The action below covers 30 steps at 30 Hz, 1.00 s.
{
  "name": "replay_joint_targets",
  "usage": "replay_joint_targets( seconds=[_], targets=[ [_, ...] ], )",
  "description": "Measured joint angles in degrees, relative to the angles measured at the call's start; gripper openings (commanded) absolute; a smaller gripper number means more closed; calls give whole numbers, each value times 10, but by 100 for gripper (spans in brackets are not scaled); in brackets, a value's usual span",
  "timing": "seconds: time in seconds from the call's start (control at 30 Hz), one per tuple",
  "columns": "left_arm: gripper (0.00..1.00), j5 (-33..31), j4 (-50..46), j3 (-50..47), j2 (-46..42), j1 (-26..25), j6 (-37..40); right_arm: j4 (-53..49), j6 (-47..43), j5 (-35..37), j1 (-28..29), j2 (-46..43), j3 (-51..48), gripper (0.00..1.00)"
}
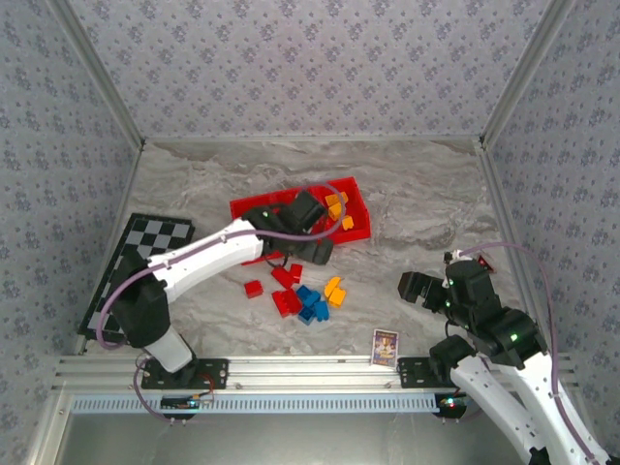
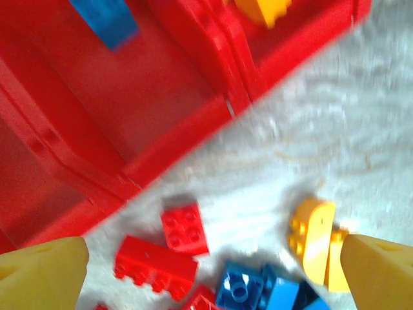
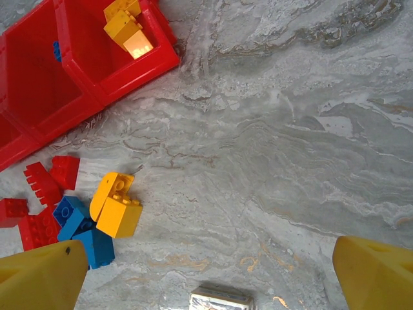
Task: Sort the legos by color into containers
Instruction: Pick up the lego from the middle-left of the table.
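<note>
Plainly, the left fingers (image 2: 39,274) are held spread, nothing pinched, over the near wall of the red tray (image 3: 139,68); the right fingers (image 3: 381,271) are spread too, well right of it. Loose legos (image 3: 116,206) are heaped just before the tray. Yellow bricks (image 3: 126,29) are seen in its right compartment, a blue brick (image 2: 106,19) (blurred, cut off) in the middle one.
</note>
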Motion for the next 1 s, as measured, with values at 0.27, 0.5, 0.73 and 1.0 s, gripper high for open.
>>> replay_joint_targets(
  seconds=[0.27,0.5,0.73,1.0],
  targets=[
    [89,34,-17,-48,-1,-49,0,0,0,-1,0,0,0,100],
    [81,80,-14,6,70,-66,0,0,1,1,0,0,0,100],
    [76,108,-10,55,155,-82,-6,0,2,1,0,0,0,100],
    [70,108,-16,106,210,-81,-16,0,8,6,0,0,0,100]
  ],
)
